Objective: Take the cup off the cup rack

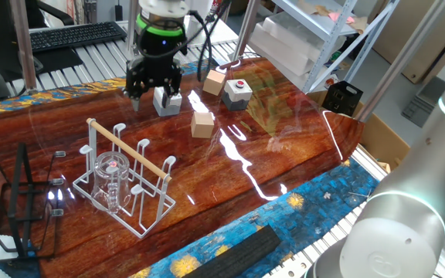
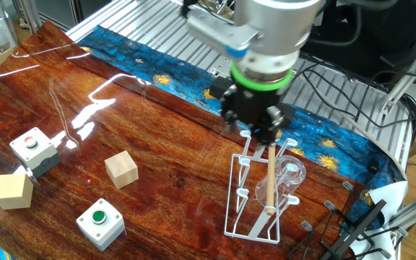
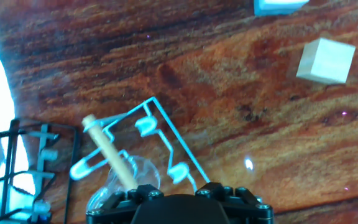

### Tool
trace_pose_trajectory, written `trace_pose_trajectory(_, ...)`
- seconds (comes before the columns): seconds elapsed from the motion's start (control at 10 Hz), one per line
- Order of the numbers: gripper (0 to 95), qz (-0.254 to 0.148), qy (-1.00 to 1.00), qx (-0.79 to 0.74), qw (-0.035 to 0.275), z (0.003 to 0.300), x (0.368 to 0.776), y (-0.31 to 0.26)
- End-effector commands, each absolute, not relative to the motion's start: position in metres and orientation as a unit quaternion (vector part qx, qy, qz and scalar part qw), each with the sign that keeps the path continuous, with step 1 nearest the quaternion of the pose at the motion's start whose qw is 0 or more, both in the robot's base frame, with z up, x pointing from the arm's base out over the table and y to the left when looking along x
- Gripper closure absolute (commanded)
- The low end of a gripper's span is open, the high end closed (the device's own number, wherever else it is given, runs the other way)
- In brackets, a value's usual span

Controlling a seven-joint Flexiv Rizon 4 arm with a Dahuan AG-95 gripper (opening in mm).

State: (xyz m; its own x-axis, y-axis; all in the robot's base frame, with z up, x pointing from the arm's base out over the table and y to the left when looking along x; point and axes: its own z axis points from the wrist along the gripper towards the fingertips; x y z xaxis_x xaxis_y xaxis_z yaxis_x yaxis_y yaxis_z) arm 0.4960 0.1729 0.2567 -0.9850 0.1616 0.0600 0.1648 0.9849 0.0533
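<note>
Bright overhead light throws white glare streaks across the glossy reddish-brown wooden table (image 1: 300,147). The hand view is blue-tinted, blown out at that table's left edge.

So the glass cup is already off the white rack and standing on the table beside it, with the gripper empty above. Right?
Not quite. The glass cup is not off yet: it hangs upside down on a peg inside the white rack, under the wooden rod. The fixed view from the rack's side shows this plainly. The rest holds: the gripper is empty above the table.
</note>
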Motion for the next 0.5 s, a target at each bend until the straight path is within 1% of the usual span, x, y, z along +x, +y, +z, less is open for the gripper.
trace_pose_trajectory(0.1, 19.0, -0.031, -0.995, -0.085, 0.028, 0.26, 0.485, 0.181)
trace_pose_trajectory(0.5, 19.0, -0.031, -0.996, -0.086, 0.026, 0.262, 0.466, 0.196)
